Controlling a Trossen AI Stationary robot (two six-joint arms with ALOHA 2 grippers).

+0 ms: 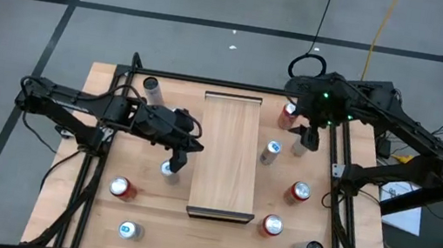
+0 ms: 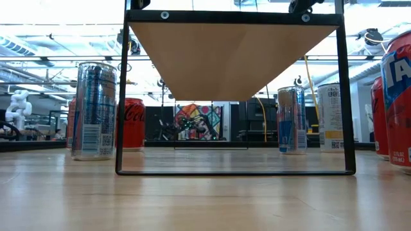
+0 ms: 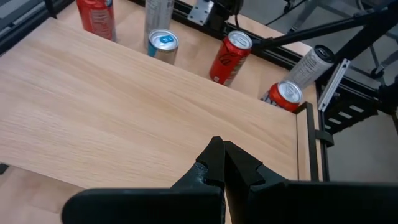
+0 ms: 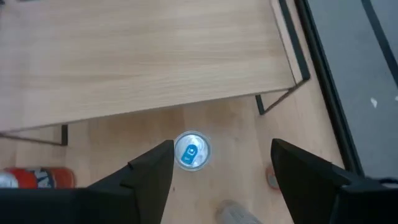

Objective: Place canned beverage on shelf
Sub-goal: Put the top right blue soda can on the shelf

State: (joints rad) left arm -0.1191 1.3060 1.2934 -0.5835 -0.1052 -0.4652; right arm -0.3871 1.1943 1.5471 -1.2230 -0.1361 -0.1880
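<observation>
**Right gripper open above a blue-topped can beside the shelf**

The shelf [image 1: 225, 155] runs down the middle of the table [image 1: 85, 209], its top bare, with cans standing on the tabletop down both long sides. Its black frame legs leave open floor underneath, as the low view shows. A black rail frames the table's edges, close behind the right arm.

The right gripper [image 4: 219, 163] hangs with fingers spread wide, holding nothing. The blue-topped can [image 4: 191, 150] stands upright on the tabletop just beside the shelf's long edge, below the gap between the fingers and nearer the one finger. In the high view this can [image 1: 271, 152] sits between the shelf and the gripper.

The left gripper [image 3: 222, 163] is closed on nothing, poised at the shelf's other long side.

The right gripper's height over the can cannot be judged. A red can [image 4: 28, 177] is cut off at the right wrist picture's edge.
</observation>
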